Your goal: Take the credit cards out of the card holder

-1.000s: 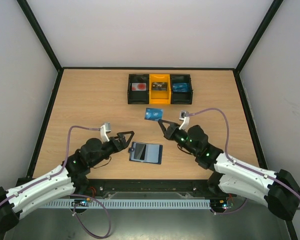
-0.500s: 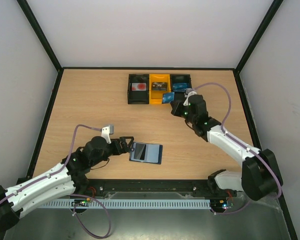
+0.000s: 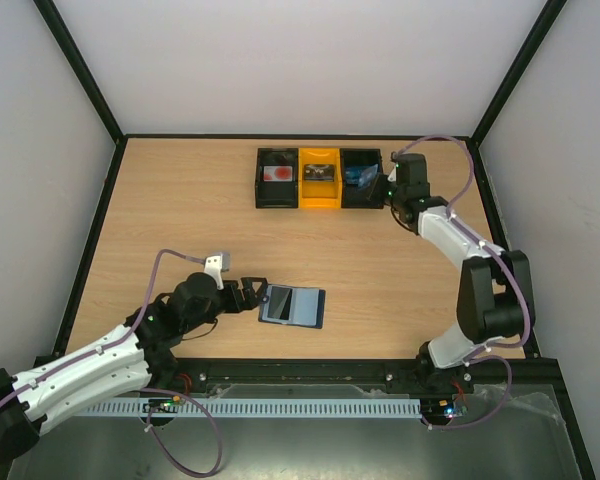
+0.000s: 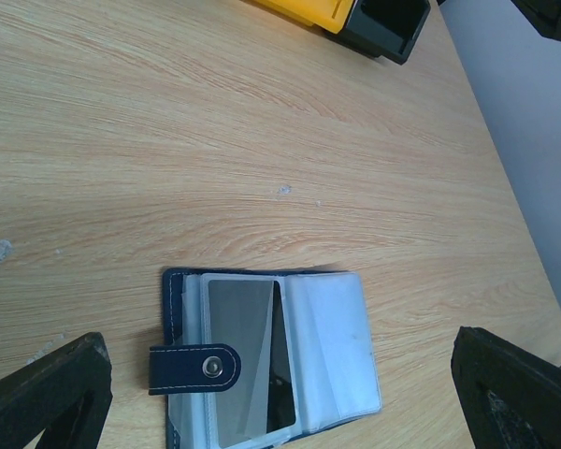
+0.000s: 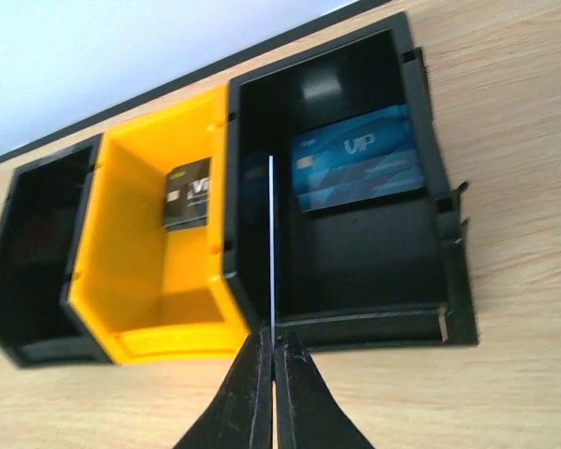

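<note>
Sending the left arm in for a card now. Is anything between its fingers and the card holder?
Nothing visible stands in the way. The card holder lies open on the bare table, right ahead of the left gripper, whose fingers are spread to either side of it. Only its own snap tab lies folded across one pocket's edge.
</note>
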